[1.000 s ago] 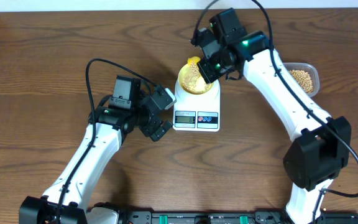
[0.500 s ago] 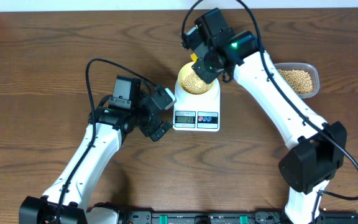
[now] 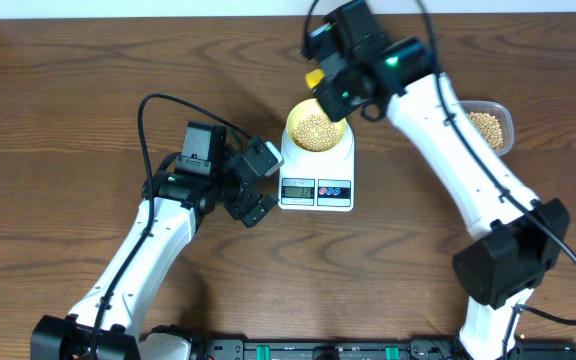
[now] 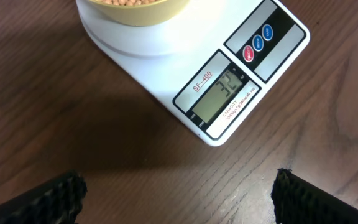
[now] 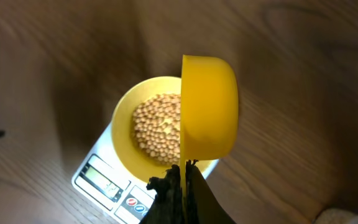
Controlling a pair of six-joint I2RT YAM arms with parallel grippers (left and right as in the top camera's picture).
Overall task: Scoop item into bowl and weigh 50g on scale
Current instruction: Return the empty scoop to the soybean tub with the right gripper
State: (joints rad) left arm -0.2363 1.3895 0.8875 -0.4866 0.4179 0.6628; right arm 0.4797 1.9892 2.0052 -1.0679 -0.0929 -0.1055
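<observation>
A pale yellow bowl [image 3: 318, 131] heaped with tan beans [image 3: 317, 128] stands on the white scale [image 3: 316, 186]. In the right wrist view the bowl [image 5: 124, 121] and beans [image 5: 158, 127] lie below a yellow scoop [image 5: 209, 112] turned on its side. My right gripper [image 5: 186, 180] is shut on the scoop's thin handle. Seen from overhead, that gripper [image 3: 332, 90] holds the scoop [image 3: 314, 78] just beyond the bowl's far rim. My left gripper [image 3: 271, 185] stands open left of the scale, its fingers [image 4: 42, 199] wide apart before the display [image 4: 219, 96].
A clear plastic container [image 3: 489, 125] of more beans sits at the right, behind the right arm. The scale's red and blue buttons [image 4: 258, 42] face the table's near edge. The table's far edge runs just behind the right gripper.
The right gripper swung the scoop over the bowl, then drew back toward the far edge with it. More beans show in the bowl. The left arm has not moved.
</observation>
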